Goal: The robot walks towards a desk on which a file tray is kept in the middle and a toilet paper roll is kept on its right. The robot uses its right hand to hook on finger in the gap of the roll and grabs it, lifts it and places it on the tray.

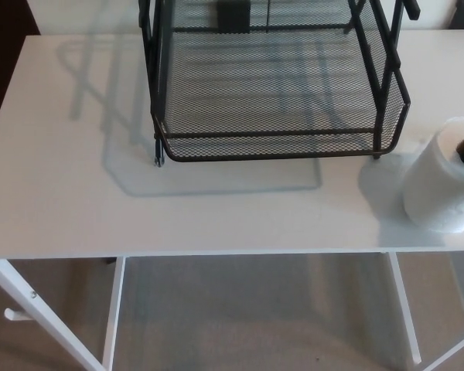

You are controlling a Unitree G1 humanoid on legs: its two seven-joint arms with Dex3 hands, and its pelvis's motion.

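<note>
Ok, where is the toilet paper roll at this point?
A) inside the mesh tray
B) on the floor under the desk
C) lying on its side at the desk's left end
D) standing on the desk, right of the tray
D: the toilet paper roll stands upright on the white desk, apart from and to the right of the black mesh tray.

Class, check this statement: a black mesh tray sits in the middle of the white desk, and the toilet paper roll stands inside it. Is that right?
Not quite. The head view shows the toilet paper roll standing on the white desk outside the black mesh tray, to the right of its front corner. The tray does sit in the middle.
</note>
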